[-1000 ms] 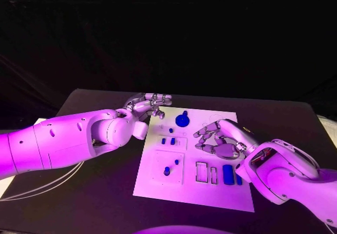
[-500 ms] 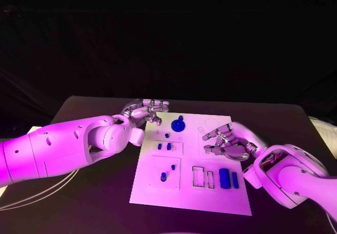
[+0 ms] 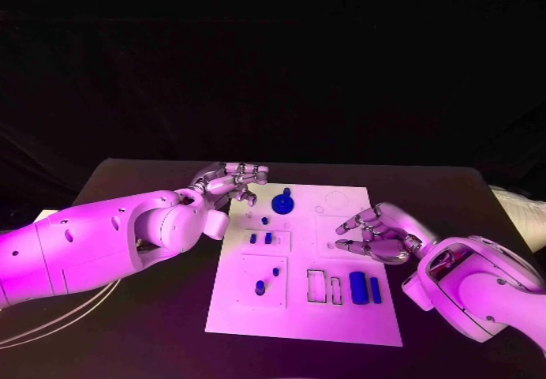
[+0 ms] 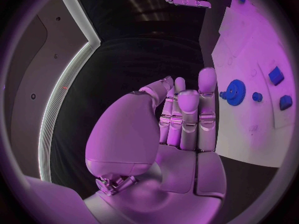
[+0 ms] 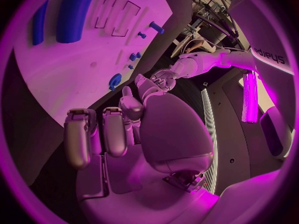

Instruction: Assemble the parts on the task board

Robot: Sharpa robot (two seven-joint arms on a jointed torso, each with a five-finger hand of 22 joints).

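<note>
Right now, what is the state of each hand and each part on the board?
Left hand: holds nothing, fingers curled at the board's far left corner.
Right hand: holds nothing, fingers curled over the board's right edge.
Gear: lying on the board.
Two long blocks: lying side by side.

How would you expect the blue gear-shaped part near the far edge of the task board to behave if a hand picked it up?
The blue gear looks rigid and probably light. Its toothed rim should grip rather than slip. Lying flat on the task board, it offers little edge, so lifting may be fiddly; set on edge, it could roll.

One task board [image 3: 298, 320], two hands, one blue gear [image 3: 283, 205], two blue bars [image 3: 358, 287].
</note>
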